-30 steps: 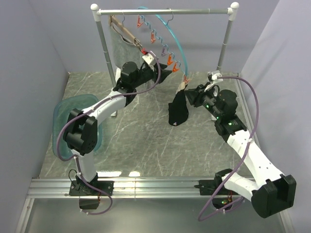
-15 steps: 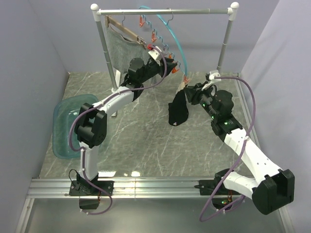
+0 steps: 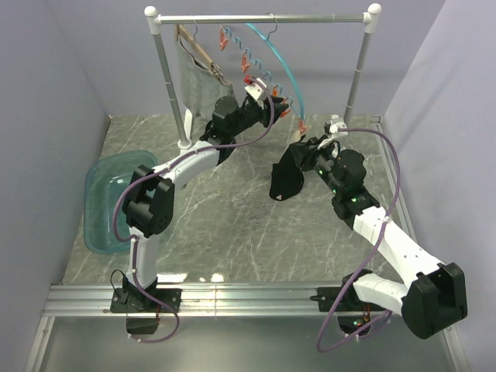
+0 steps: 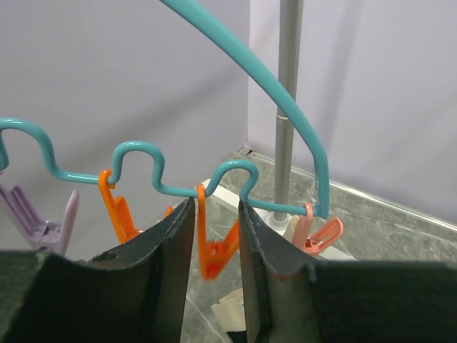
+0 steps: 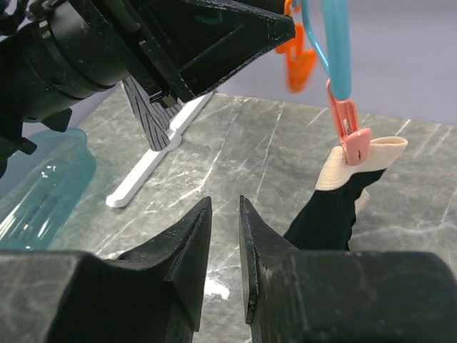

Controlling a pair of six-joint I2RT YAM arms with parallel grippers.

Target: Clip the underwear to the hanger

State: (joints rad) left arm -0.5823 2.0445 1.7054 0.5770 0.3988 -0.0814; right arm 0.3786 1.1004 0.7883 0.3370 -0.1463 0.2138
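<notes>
underwear on the end clip, left gripper on the next one

hooked over the rail (image 3: 263, 17): the teal hanger (image 3: 284, 60). at its low end, a pink clip (image 5: 351, 137) biting the pale waistband of the black underwear (image 5: 333, 213), the rest drooping toward the marble table (image 3: 225, 225). left gripper (image 4: 216, 214) raised to the row of clips and closed onto an orange clip (image 4: 213, 259), one finger against each side, next to the pink one. right gripper (image 5: 225, 206) low, jaws parted by a narrow gap with nothing between, underwear off to its right.
</notes>
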